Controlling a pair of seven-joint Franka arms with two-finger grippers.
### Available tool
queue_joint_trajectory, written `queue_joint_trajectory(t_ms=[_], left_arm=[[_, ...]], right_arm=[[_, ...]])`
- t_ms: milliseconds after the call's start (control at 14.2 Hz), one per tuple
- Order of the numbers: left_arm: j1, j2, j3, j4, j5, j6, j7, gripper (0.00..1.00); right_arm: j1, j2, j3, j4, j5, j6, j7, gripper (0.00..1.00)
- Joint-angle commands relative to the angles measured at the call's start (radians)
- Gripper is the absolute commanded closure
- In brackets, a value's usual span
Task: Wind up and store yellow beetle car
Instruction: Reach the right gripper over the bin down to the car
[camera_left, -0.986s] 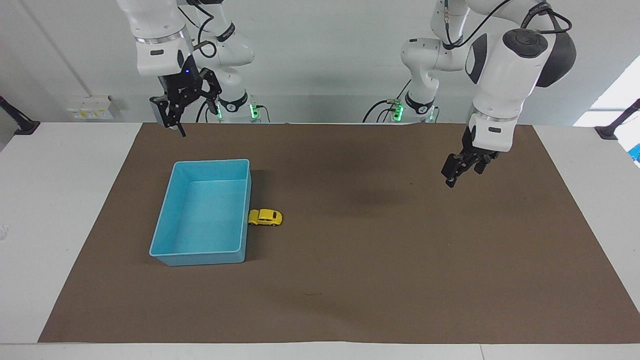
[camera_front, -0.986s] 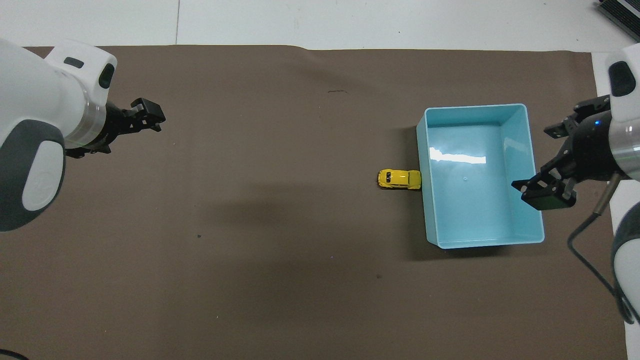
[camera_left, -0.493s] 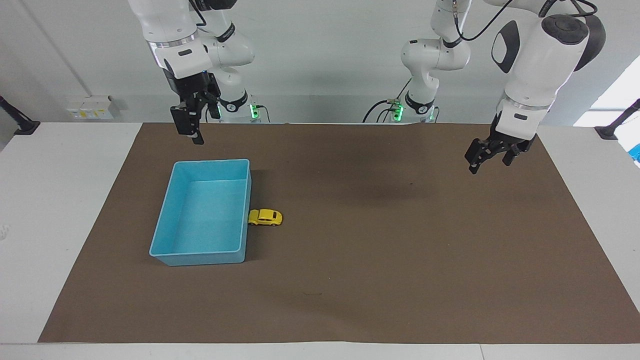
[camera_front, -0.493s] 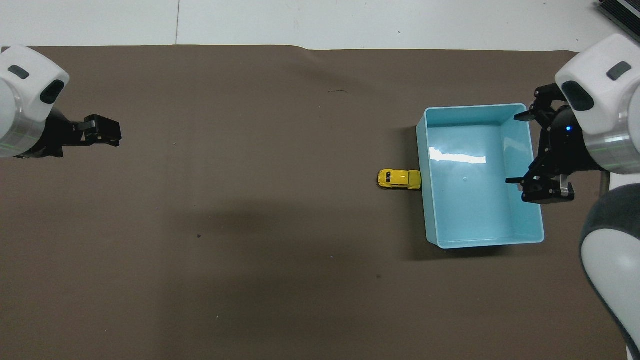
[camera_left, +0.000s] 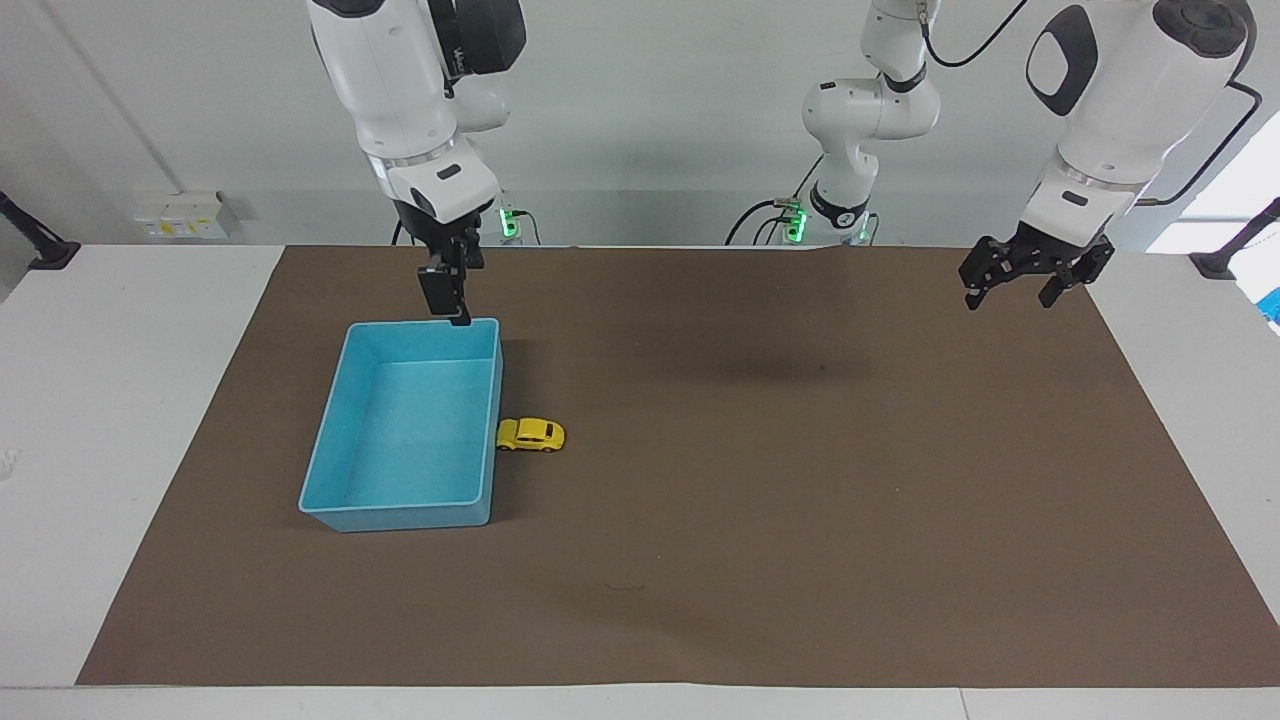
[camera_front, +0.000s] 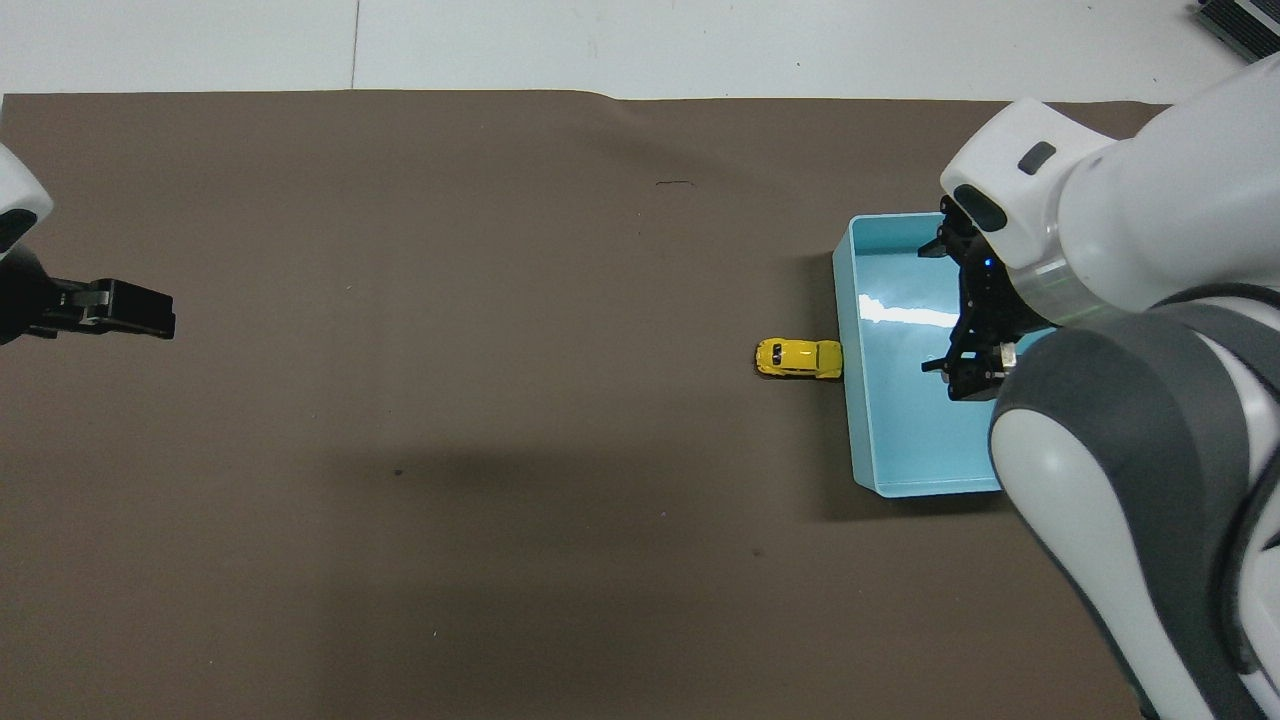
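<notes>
The yellow beetle car (camera_left: 531, 434) (camera_front: 798, 358) stands on the brown mat, one end touching the long side wall of the blue bin (camera_left: 400, 518) (camera_front: 930, 488) that faces the left arm's end. The bin holds nothing. My right gripper (camera_left: 452, 305) (camera_front: 965, 380) hangs open above the bin, pointing down, with nothing in it. My left gripper (camera_left: 1010, 290) (camera_front: 150, 312) hovers open and empty over the mat's side at the left arm's end, a long way from the car.
The brown mat (camera_left: 760, 500) covers most of the white table. Nothing else lies on it apart from a few small specks.
My right gripper has shifted a little above the bin. My left gripper has drawn back and risen toward its own end. Car and bin have not moved.
</notes>
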Motion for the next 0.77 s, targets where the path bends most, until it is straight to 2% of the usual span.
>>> queue_joint_trajectory(t_ms=[0,211,352,493,704], left_arm=[[0.011,-0.064,-0.012,-0.014,-0.017,-0.033,0.022,0.00],[0.008,-0.092,-0.012,-0.012,-0.017,-0.059,0.036,0.00],[0.005,-0.099,-0.018,-0.009,-0.019,-0.065,0.034,0.00],[0.010,-0.101,-0.015,0.035,-0.046,-0.076,0.034,0.00],[0.019,-0.102,-0.009,0.028,-0.069,-0.079,0.033,0.00]], right_arm=[[0.010,0.062,0.008,0.040,0.012,0.008,0.013,0.00],[0.021,0.099,0.008,0.040,0.009,0.017,0.050,0.00],[0.025,0.120,0.010,0.034,0.001,0.054,0.040,0.00],[0.028,0.133,0.010,0.025,0.001,0.091,0.022,0.00],[0.033,0.140,0.010,0.014,-0.001,0.106,-0.024,0.00]])
